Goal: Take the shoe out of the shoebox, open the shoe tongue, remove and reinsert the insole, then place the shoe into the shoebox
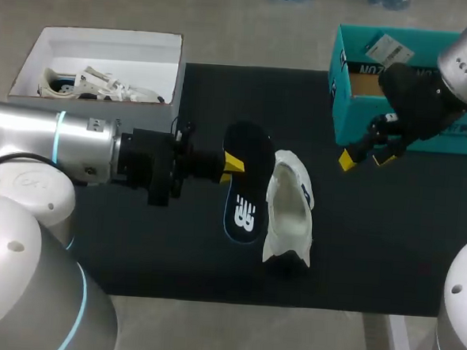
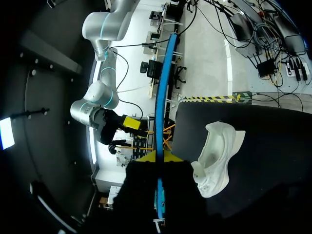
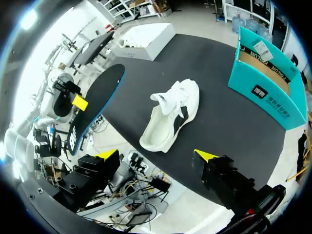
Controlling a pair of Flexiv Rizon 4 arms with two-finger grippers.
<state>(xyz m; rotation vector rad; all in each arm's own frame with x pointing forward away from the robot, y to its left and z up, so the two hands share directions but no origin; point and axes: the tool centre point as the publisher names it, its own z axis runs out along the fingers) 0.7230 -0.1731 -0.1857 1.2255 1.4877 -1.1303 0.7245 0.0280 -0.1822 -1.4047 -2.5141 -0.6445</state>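
Your tabletop is black, and the white shoe near its middle is the mark to place things from. The shoe stands on its sole on the dark surface with its opening turned up and its tongue pulled open. Neither gripper touches it.

Far from the shoe, off the tabletop's far-left corner, you have a white open box with a second white shoe lying in it. At the far-right corner, also well apart from the shoe, the teal shoebox stands open.

The black insole is out of the shoe and just beside it on the left, its printed face up and its edge blue. Your left gripper comes in from the left of the shoe. Its fingers are pinched on the middle of the insole's left edge and hold it above the tabletop. In the left wrist view the insole runs edge-on between those yellow tips, with the shoe beside it.

Your right gripper hangs to the right of the shoe, in front of the teal shoebox. Its fingers are spread with nothing between them.
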